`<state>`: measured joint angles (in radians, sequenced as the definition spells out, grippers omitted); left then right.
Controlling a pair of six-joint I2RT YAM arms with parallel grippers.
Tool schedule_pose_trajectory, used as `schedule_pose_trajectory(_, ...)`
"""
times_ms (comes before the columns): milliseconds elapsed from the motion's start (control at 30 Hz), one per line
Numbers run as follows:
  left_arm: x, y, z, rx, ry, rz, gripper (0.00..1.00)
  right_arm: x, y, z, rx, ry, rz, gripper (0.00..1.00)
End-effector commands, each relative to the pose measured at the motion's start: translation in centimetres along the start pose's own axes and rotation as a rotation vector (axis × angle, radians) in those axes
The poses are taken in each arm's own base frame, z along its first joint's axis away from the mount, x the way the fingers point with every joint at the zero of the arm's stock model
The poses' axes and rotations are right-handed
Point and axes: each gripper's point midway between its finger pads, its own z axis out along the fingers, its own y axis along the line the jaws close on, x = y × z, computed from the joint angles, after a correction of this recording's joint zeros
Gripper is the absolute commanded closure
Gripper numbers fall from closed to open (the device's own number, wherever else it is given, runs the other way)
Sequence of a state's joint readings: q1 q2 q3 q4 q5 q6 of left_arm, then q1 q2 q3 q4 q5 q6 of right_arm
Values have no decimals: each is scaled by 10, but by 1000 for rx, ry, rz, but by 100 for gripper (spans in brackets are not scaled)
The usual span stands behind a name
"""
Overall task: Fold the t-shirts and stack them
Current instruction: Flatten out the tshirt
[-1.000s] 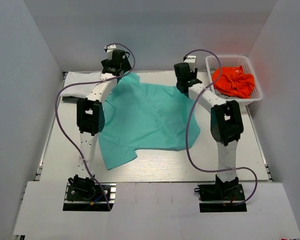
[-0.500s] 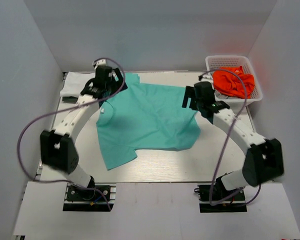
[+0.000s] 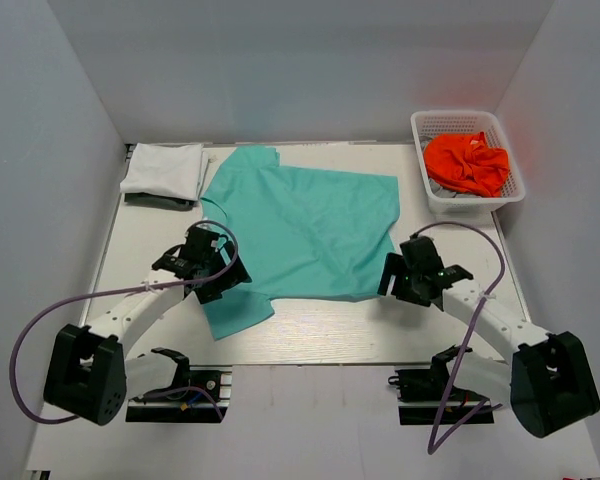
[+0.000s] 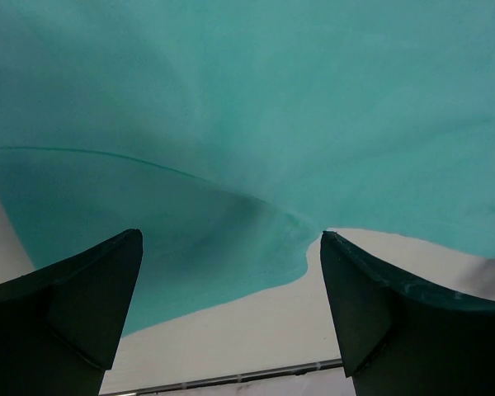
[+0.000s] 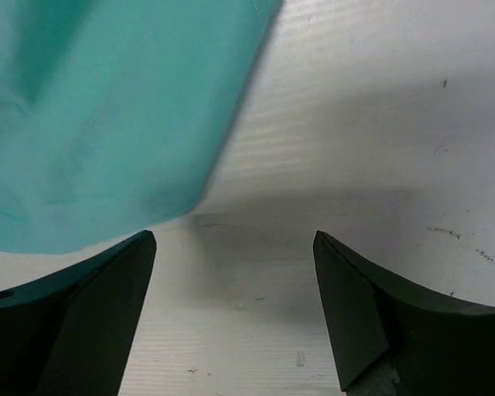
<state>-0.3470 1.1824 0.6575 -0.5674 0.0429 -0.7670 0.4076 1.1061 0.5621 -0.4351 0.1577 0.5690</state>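
A teal t-shirt [image 3: 300, 230] lies spread flat across the middle of the table. At the back left a folded white t-shirt [image 3: 165, 168] rests on a dark one [image 3: 152, 200]. An orange t-shirt [image 3: 467, 163] is bunched in the basket. My left gripper [image 3: 210, 270] hovers open over the teal shirt's near left sleeve [image 4: 190, 247]; nothing sits between its fingers [image 4: 231, 239]. My right gripper [image 3: 398, 275] is open over bare table just off the shirt's near right corner [image 5: 107, 148], with the gap between its fingertips [image 5: 235, 239] empty.
A white mesh basket [image 3: 460, 115] stands at the back right corner. Grey walls close in the table on three sides. The table's near edge with its metal rail [image 4: 231, 375] lies close below the left gripper.
Both arms have drawn back from the shirt's far edge to its near edge. The right gripper has opened and let go of the teal shirt, which now lies flatter and wider.
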Motion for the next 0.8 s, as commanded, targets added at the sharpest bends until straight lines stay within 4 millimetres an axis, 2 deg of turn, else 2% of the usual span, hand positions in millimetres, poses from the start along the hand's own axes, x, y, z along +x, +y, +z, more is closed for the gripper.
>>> schedule_pose_trajectory(0,4,1,-7,19,-26,-35,1,9,9,4,-66,6,48,19)
schedule_pose_trajectory(33,5,3,-6,23,-31,-35,1,12,10,7,-75,13,48,22)
schedule_pose_trajectory(133,19,14,6,-3,10,-37,1,0,19,13,-112,-30,56,28)
schedule_pose_trajectory(233,23,15,14,-19,32,-39,1,-10,24,18,-116,-56,71,32)
schedule_pose_trajectory(267,26,18,15,-25,38,-40,1,-5,22,24,-99,-33,67,33)
schedule_pose_trajectory(367,23,25,20,-66,23,-39,1,-14,28,29,-96,-36,53,44)
schedule_pose_trajectory(400,25,29,22,-87,30,-39,1,-16,27,31,-90,-34,57,52)
schedule_pose_trajectory(433,21,27,21,-87,17,-39,1,-20,30,30,-88,-33,57,86)
schedule_pose_trajectory(467,17,27,22,-95,8,-38,1,-21,30,31,-76,-34,56,99)
schedule_pose_trajectory(500,20,30,21,-105,18,-29,1,-20,26,30,-52,-25,60,100)
schedule_pose_trajectory(533,17,30,22,-113,11,-28,1,-28,31,26,-53,-39,58,100)
schedule_pose_trajectory(600,17,30,22,-113,10,-28,1,-25,23,20,-3,-26,45,100)
schedule_pose_trajectory(633,19,32,23,-114,12,-28,1,-37,29,13,-17,-45,31,100)
schedule_pose_trajectory(667,19,32,23,-114,12,-19,1,-29,23,9,15,-1,17,100)
schedule_pose_trajectory(733,17,30,24,-107,6,-19,1,-40,41,-3,-18,-4,-14,100)
schedule_pose_trajectory(767,17,31,24,-107,6,-9,1,-32,44,-6,-23,32,-36,100)
